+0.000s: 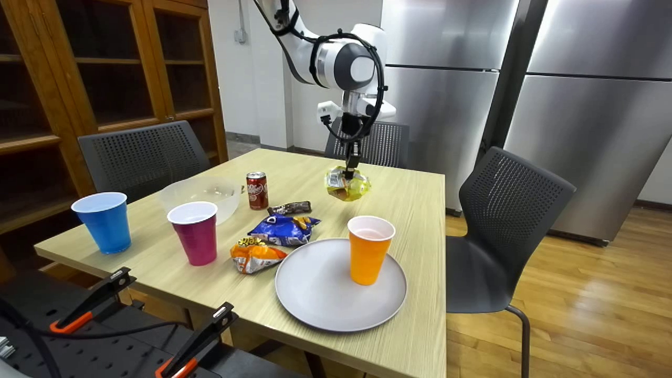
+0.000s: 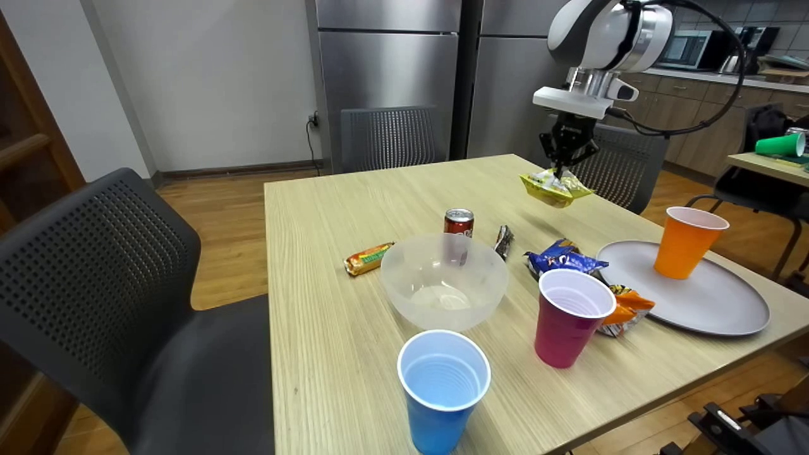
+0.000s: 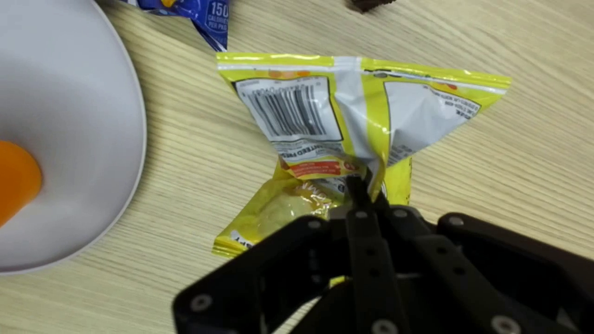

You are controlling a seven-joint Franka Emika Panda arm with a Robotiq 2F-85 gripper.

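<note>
A yellow snack bag (image 3: 297, 111) is pinched at its middle by my gripper (image 3: 366, 192); in the wrist view the fingers are closed together on a fold of it. In both exterior views the yellow bag (image 1: 357, 188) hangs above the tabletop under the gripper (image 2: 560, 170), and a faint shadow lies below it. A grey plate (image 1: 336, 299) bearing an orange cup (image 1: 369, 257) is on the table nearby. Beside the plate lie a blue chip bag (image 1: 283, 231) and an orange snack bag (image 1: 255, 257). Part of the yellow bag is hidden behind the gripper in the wrist view.
A translucent bowl (image 2: 442, 284), a soda can (image 1: 257, 190), a dark-wrapped bar (image 1: 290, 208) and an orange-wrapped roll (image 2: 368, 258) are on the table. Blue (image 1: 105, 226) and magenta (image 1: 195, 236) cups stand towards one edge. Chairs (image 1: 504, 236) surround the table.
</note>
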